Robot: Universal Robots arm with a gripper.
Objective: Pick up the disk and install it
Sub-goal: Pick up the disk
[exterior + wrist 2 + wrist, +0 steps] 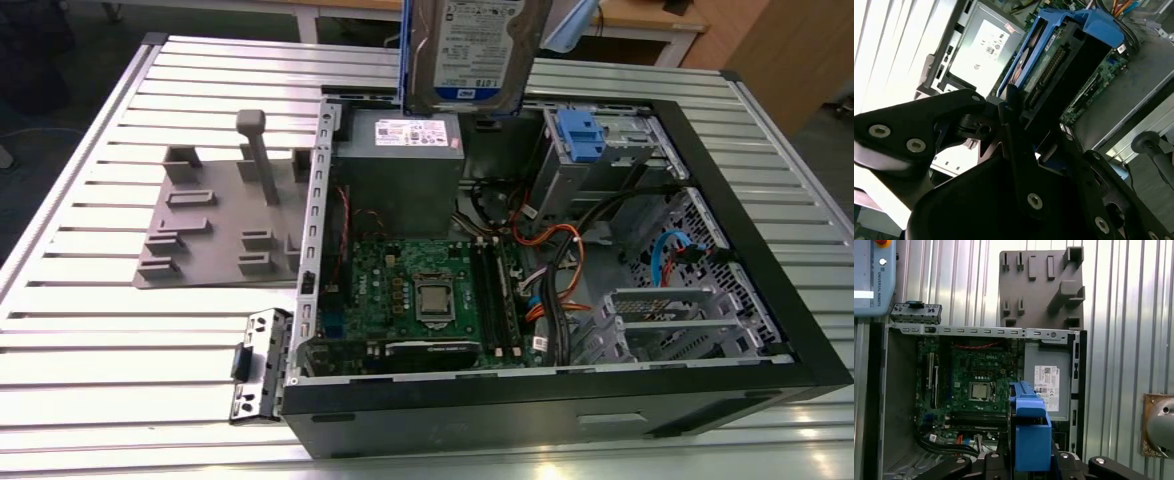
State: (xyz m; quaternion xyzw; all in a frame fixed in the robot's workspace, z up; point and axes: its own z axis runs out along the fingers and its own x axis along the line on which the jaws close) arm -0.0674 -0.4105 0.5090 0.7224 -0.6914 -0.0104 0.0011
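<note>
Slatted metal surface (120,340) carries an open PC case (754,215) and a grey fixture plate (214,235). Disk (474,50) hangs upright above the case, near the power supply (400,170), touching nothing below. In the first wrist view the gripper (1029,462) has its jaws clamped on the disk's blue carrier, one per side. Drive cage with blue latch (583,135) sits toward the exterior view's right.

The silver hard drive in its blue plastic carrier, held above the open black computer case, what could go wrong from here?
If the black gripper loses its hold, the silver hard drive in its blue plastic carrier could fall onto the grey power supply box or the green motherboard. The loose orange and black cables near the grey metal cage with the blue latch might snag the carrier.
</note>
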